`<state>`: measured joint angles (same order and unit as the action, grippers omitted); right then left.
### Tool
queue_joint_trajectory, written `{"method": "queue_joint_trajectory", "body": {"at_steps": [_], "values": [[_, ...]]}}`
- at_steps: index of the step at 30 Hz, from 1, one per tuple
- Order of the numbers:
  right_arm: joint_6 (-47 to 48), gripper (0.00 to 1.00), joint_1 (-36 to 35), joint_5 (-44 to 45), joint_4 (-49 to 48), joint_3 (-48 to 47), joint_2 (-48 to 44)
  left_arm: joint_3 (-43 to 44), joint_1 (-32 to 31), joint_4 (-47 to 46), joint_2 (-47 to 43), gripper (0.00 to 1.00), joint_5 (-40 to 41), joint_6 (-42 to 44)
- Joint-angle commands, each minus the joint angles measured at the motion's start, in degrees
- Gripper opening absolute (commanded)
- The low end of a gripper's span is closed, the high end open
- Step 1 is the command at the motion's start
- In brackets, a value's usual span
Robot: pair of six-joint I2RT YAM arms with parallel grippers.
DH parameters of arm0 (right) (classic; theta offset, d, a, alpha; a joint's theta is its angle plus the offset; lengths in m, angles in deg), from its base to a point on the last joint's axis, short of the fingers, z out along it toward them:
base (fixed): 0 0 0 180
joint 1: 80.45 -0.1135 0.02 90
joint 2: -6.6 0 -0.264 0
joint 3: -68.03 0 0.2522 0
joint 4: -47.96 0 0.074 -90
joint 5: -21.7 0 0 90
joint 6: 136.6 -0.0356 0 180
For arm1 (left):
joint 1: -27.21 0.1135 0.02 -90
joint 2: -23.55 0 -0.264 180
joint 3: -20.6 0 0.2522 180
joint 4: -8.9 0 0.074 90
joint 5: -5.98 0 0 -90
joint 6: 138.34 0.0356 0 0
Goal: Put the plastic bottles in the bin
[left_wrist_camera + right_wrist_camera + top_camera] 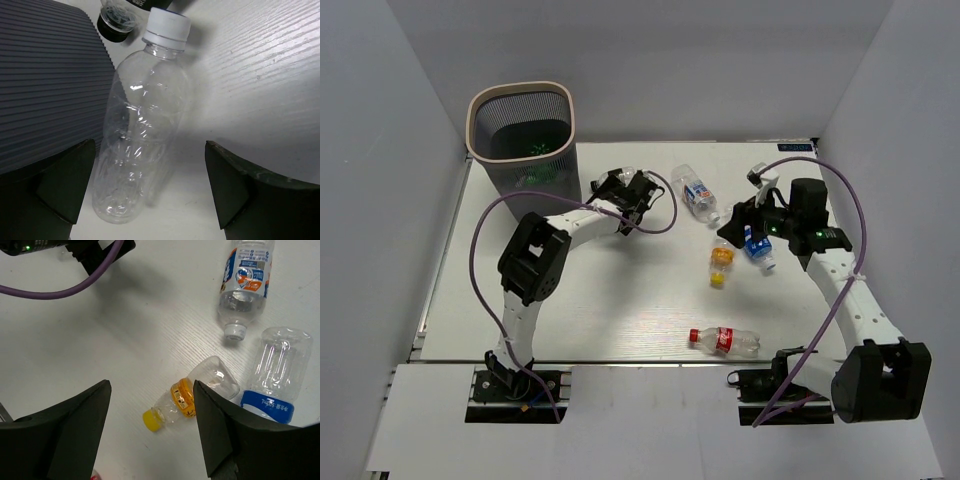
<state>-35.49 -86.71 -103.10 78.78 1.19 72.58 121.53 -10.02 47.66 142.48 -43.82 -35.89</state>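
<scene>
White table (620, 300), pale walls round it. Bin (520, 125) sits at the table's 10 o'clk corner in top view, green showing inside thru the mesh. L gripper (150, 175) is at the bin's 3 o'clk side, jaws fully apart and holding nothing. It straddles a clear white-cap btl (142, 130) lying flat, cap toward 12–1 o'clk in L wrist view, its side just beside the bin's ribbed wall. R gripper (151, 390) hangs over the table's 2 o'clk area, jaws wide and empty, above the yellow-cap btl (192, 397).

Risks, as I judge:
- L finger on the bin side has v. little room, so closing could scrape or shove the bin.
- Thin slick plastic may squirt out or crumple.
- Black-cap btl (117, 20) at 12 o'clk, near the white cap, could get nudged.
- Yellow-cap btl is small and round, prob rolls if one finger lands first.
- Blue-band btl (272, 385) at its 3 o'clk, touching or nearly, may get caught in the close.

Others:
- Blue/orange-label btl (247, 280) at 1 o'clk in R wrist view.
- Red-label btl (725, 340) alone near the table's 5 o'clk edge.
- Purple cable (65, 280) crosses at 11 o'clk, apart from the btls.
</scene>
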Motion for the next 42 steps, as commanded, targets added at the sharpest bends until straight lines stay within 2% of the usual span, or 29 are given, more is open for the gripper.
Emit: {"method": "queue_joint_trajectory", "body": {"at_steps": [1,13,19,21,24,25,27,28,31,35,40,42], "values": [[0.6,0.72,0.7,-1.9,1.3,1.0,-1.6,2.6,0.1,-1.6,0.8,1.0,3.1,0.1],[-1.8,0.74,2.1,-3.6,1.9,4.7,-5.2,3.7,4.4,-3.8,4.7,1.0,6.7,1.4],[-3.2,0.74,2.1,-4.2,0.6,5.2,-5.4,3.7,5.4,-2.4,5.3,1.0,-2.0,0.7],[-3.5,0.74,2.1,-4.4,0.5,5.3,-5.4,3.2,5.4,-1.9,5.3,0.95,-4.2,0.6],[-4.1,0.74,2.1,-4.7,-0.1,5.8,-5.6,3.2,4.7,1.2,6.7,0.8,-7.9,0.6],[-4.3,0.74,2.1,-4.7,-0.7,6.0,-5.6,3.2,4.1,1.9,6.7,0.72,-9.0,0.6],[-4.5,0.74,2.3,-5.0,-0.9,6.2,-5.9,1.6,4.1,2.4,6.7,0.63,-12.8,0.1],[-4.7,0.74,2.2,-5.1,-1.3,6.3,-5.8,0.9,3.6,2.4,6.7,0.54,-14.3,-0.6],[-5.1,0.74,2.2,-5.5,-1.9,6.7,-5.9,-2.0,3.6,2.4,4.0,0.38,-21.4,-1.9],[-5.3,0.74,2.1,-6.1,-2.6,7.2,-6.1,-5.4,1.6,1.2,-0.1,0.31,-29.9,-2.5],[-5.8,0.74,2.1,-6.6,-3.8,7.4,-5.9,-6.2,0.4,1.9,-3.4,0.2,-33.7,-3.0],[-5.8,0.74,2.3,-6.6,-3.9,7.5,-5.9,-6.2,-0.2,1.9,-6.8,0.2,-36.0,-3.0]]}}
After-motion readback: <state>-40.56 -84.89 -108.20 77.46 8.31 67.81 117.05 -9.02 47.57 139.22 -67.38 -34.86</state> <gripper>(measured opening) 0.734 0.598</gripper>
